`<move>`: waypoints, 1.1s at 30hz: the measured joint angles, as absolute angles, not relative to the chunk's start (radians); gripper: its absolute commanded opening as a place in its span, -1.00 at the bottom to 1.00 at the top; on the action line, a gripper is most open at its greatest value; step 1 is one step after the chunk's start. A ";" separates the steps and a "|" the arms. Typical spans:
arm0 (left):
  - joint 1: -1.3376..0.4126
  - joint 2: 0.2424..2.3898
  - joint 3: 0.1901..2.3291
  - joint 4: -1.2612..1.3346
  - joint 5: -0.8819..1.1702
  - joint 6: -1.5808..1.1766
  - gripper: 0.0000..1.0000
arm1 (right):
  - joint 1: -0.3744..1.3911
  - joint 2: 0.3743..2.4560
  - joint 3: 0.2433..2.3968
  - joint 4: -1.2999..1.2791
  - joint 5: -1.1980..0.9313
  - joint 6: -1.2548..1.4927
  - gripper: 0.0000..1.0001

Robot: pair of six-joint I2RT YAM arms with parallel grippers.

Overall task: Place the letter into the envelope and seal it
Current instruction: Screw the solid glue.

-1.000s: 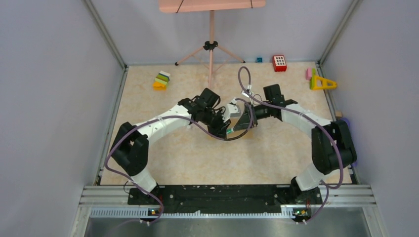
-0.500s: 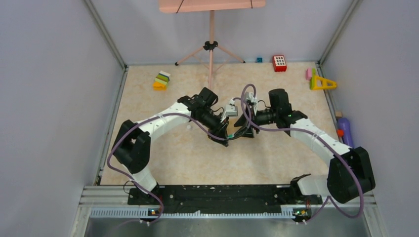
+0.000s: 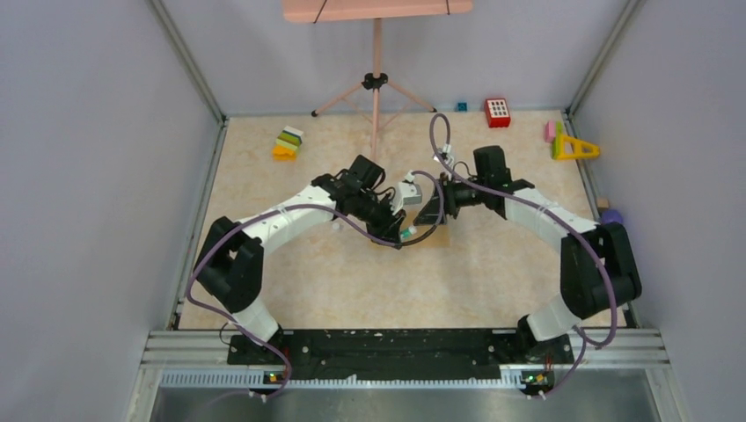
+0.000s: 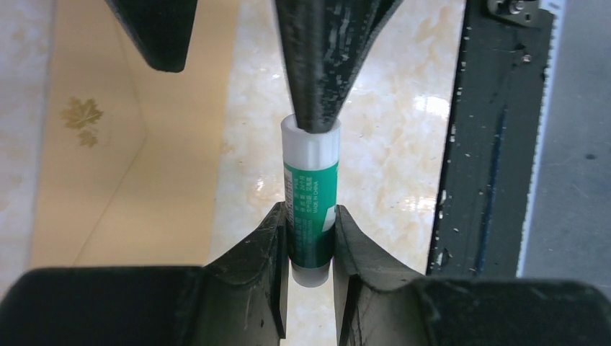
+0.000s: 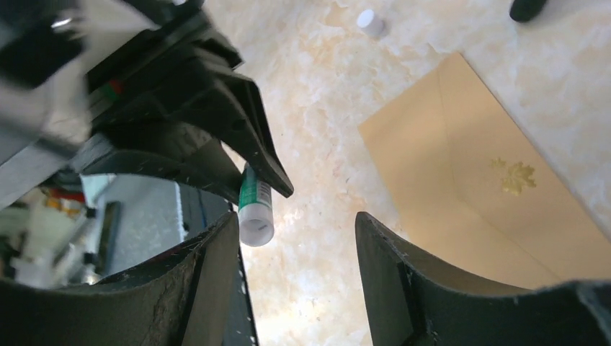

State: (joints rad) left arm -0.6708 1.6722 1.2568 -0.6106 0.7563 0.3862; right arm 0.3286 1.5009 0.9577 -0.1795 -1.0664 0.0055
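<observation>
Crowded at the centre of the table (image 3: 352, 281): left pincer (image 4: 311, 216) clamped on a green glue stick (image 4: 311, 191), right pincer (image 5: 295, 223) spread wide close against it, almost no gap between. Flat envelope (image 5: 468, 180) just beside, no barrier. Open passage along the near edge. Along the far edge, tripod (image 3: 376, 88), stacked blocks (image 3: 288, 142), red block (image 3: 497, 112); yellow triangle (image 3: 574, 148) at the far right corner.

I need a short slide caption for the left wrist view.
Left hand grips a green glue stick; the brown envelope lies flat nearby.
</observation>
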 measured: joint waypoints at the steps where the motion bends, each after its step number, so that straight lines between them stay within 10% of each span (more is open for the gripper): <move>1: -0.671 1.668 1.252 -0.599 0.729 0.382 -1.00 | 0.322 1.522 0.966 -0.178 -1.067 0.041 0.19; 33: -0.786 1.660 1.232 -0.514 0.266 0.377 -1.00 | 0.311 1.707 0.986 -0.044 -1.139 0.424 -0.31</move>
